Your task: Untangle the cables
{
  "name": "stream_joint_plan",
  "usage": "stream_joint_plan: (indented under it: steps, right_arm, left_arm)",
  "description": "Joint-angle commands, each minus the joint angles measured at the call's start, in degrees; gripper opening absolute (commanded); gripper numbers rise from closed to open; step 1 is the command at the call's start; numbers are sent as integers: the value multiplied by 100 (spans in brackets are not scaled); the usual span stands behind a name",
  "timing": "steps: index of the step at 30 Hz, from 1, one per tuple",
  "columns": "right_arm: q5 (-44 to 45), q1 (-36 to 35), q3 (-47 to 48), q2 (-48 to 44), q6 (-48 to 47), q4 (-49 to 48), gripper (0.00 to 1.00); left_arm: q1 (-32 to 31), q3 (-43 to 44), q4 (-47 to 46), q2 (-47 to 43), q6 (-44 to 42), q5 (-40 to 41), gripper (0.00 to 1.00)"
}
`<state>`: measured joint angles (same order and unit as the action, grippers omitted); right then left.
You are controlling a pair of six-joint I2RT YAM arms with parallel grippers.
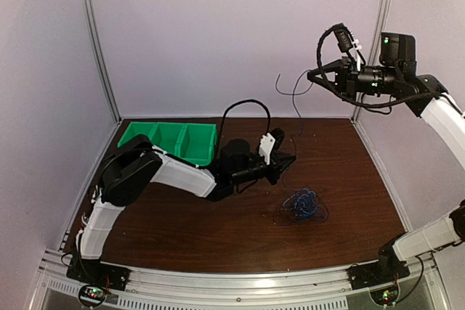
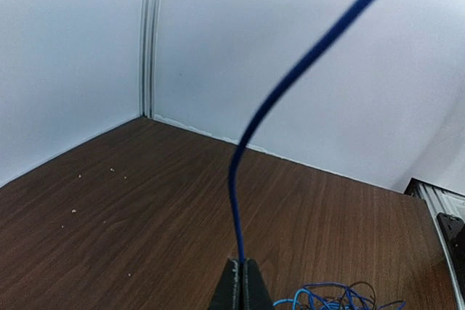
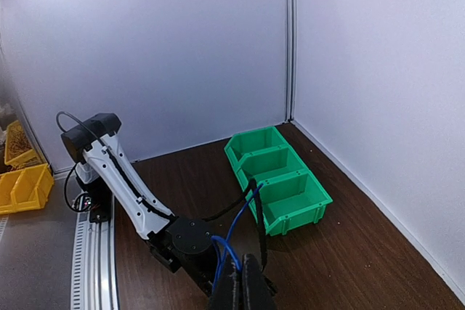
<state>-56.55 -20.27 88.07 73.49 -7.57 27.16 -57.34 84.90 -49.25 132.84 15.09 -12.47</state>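
– On the table (image 1: 182,230), right of centre, what lies there?
– One tangle of cables (image 1: 301,205), blue and black; strands too fine to count.
– The hands?
– Two: left hand (image 2: 240,266) clenched on a blue cable (image 2: 247,128), right hand (image 3: 241,266) gripping blue cable too. One green bin (image 1: 168,139), three compartments.

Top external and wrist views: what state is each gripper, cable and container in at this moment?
left gripper: shut on blue cable, low over the table.
right gripper: shut on cable strands, raised high.
cable tangle: knotted heap lying on the table, one strand gripped.
green bin: upright, all three compartments look empty.
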Motion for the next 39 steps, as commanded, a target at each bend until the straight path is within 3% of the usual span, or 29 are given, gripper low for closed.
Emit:
stream_joint_plan:
  steps: [1, 3, 5, 8, 11, 15, 19, 21, 28, 30, 33, 36, 39]
  right_arm:
    - [310, 27, -99, -29, -53, -151, 0]
    - [516, 67, -143, -2, -38, -196, 0]
    - [958, 101, -246, 20, 154, -364, 10]
    - [1639, 145, -492, 82, 145, -506, 17]
    - [2651, 159, -848, 271, 54, -467, 48]
    - [2936, 276, -833, 571, -691, 336, 62]
    - [1625, 307, -1016, 611, -2227, 1640, 65]
    - [1050, 262, -1482, 430, -2640, 1694, 67]
    - [881, -114, -2573, 592, -3073, 1148, 75]
    - [705, -211, -2693, 810, -3123, 1034, 84]
    - [726, -460, -2925, 958, -3064, 574, 88]
    - [884, -753, -2991, 1166, -2916, 94, 88]
    - [921, -994, -2776, 1566, -2715, -151, 83]
  left_arm:
    - [107, -554, -159, -458, 59, 0, 0]
    - [116, -850, -136, -723, 39, -6, 0]
    - [111, -1137, 4, -1091, 38, -15, 0]
    - [114, -1503, 396, -1634, 57, -56, 0]
    - [118, -1735, 949, -2201, 172, 284, 0]
    - [260, -1448, 2673, -2871, 399, 514, 0]
    - [475, -1182, 3902, -3470, 604, 215, 0]
    - [486, -1205, 4183, -3811, 542, 348, 0]
    - [523, -1154, 4558, -4234, 389, 579, 0]
    - [522, -1151, 4554, -4268, 429, 624, 0]
    - [522, -1201, 4492, -4275, 489, 631, 0]
    - [522, -1264, 4478, -4310, 542, 635, 0]
    - [522, -1333, 4453, -4379, 634, 661, 0]
